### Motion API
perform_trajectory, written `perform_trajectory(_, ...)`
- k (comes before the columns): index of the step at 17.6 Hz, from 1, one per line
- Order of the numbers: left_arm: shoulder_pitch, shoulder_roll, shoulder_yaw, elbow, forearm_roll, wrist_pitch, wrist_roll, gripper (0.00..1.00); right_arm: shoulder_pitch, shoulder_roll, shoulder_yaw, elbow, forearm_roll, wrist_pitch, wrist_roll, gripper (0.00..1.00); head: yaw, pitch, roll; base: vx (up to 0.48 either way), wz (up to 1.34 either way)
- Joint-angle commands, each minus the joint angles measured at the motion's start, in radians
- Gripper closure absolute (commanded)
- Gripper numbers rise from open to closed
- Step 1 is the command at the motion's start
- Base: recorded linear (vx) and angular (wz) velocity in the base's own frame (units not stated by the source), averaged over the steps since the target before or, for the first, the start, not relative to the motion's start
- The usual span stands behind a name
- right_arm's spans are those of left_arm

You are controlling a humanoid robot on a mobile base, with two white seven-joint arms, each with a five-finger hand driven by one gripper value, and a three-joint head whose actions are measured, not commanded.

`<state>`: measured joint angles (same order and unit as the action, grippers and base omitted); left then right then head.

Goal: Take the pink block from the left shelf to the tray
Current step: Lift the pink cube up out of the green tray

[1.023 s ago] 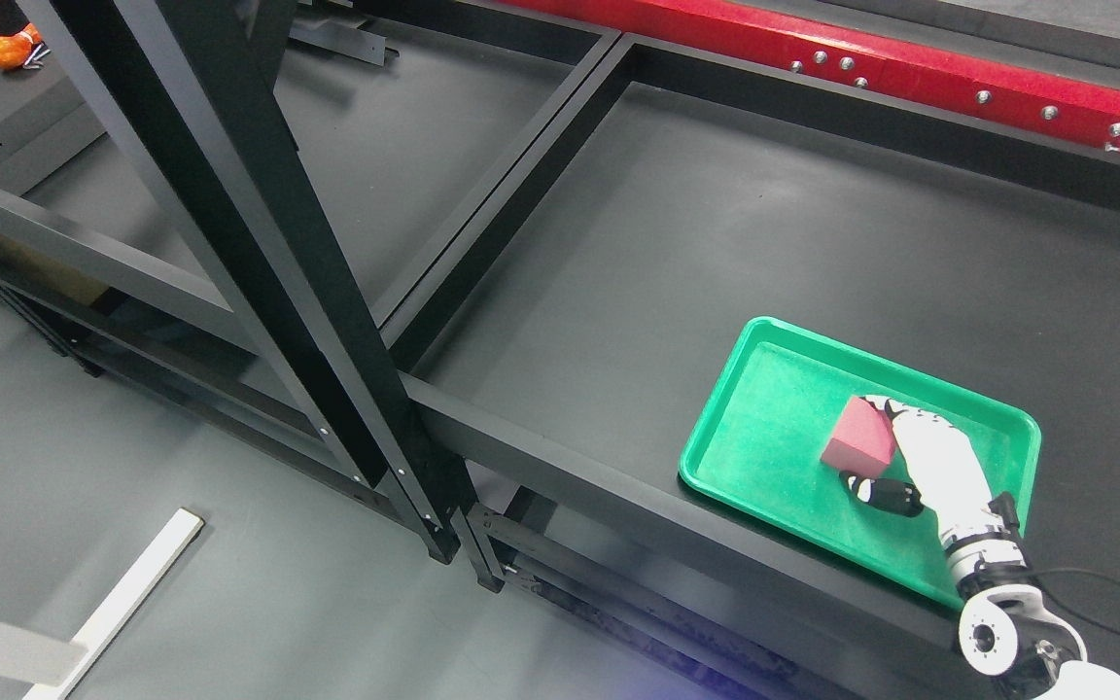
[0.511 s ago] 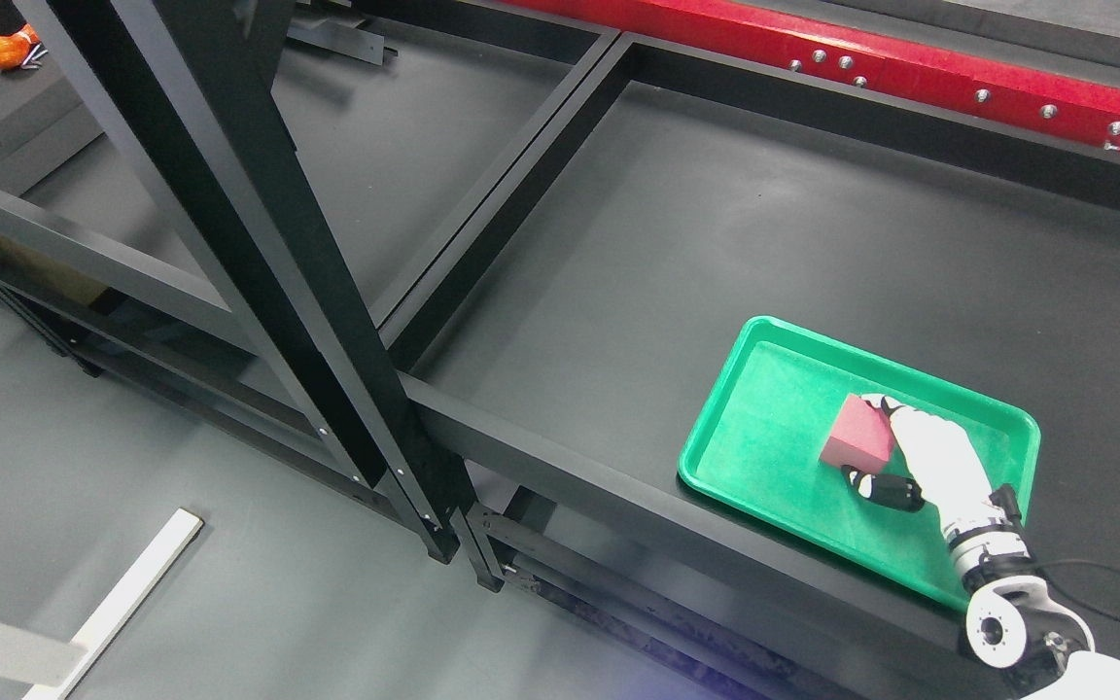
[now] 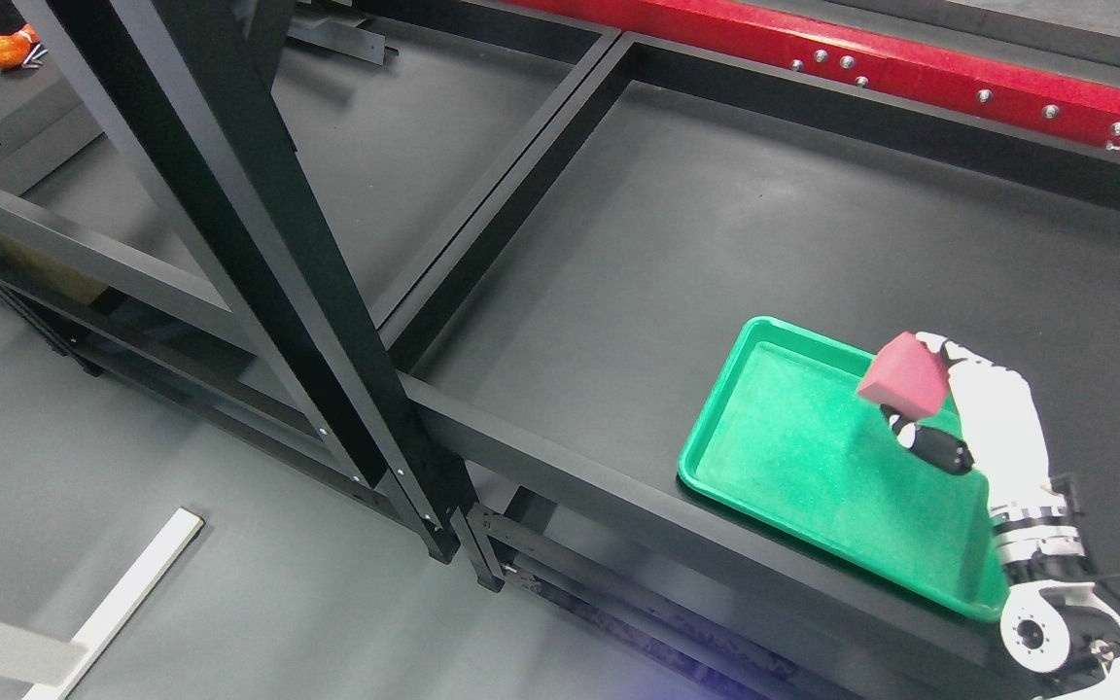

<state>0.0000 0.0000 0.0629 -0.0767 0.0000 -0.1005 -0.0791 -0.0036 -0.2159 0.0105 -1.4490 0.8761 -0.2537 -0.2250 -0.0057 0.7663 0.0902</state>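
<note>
The pink block (image 3: 903,374) hangs tilted in the air over the far right part of the green tray (image 3: 793,457). My right hand (image 3: 927,401) is shut on it, white fingers over its far side and the black-tipped thumb under its near side. The right arm rises from the lower right corner. The tray lies on the dark shelf surface (image 3: 716,224) near its front edge, and nothing else shows inside it. My left arm does not show.
A thick black frame post (image 3: 259,243) slants across the left. Black shelf rails border the surface, and a red beam (image 3: 910,68) runs along the back. A white plank (image 3: 127,598) lies on the floor at lower left, and an orange object (image 3: 6,46) sits at top left.
The block was resting in the tray with my right hand on it. Now the hand has risen and moved toward the tray's far right, carrying the block up off the tray floor.
</note>
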Motion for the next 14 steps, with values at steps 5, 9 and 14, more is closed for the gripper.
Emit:
perform_trajectory(5, 0.009, 0.017, 0.0, 0.0, -0.002, -0.001, -0.001, 0.0, 0.06, 0.147, -0.228, -0.149, -0.019, -0.052, -0.096, 0.99, 0.0, 0.0, 0.0, 0.0, 0.0)
perform_trajectory(9, 0.009, 0.017, 0.0, 0.0, -0.002, -0.001, -0.001, 0.0, 0.073, 0.156, -0.227, -0.149, -0.019, -0.052, -0.096, 0.99, 0.0, 0.0, 0.0, -0.01, 0.02)
perform_trajectory(14, 0.009, 0.017, 0.0, 0.0, -0.002, -0.001, -0.001, 0.0, 0.071, 0.161, -0.225, -0.148, -0.019, -0.05, -0.091, 0.99, 0.0, 0.0, 0.0, -0.02, 0.06)
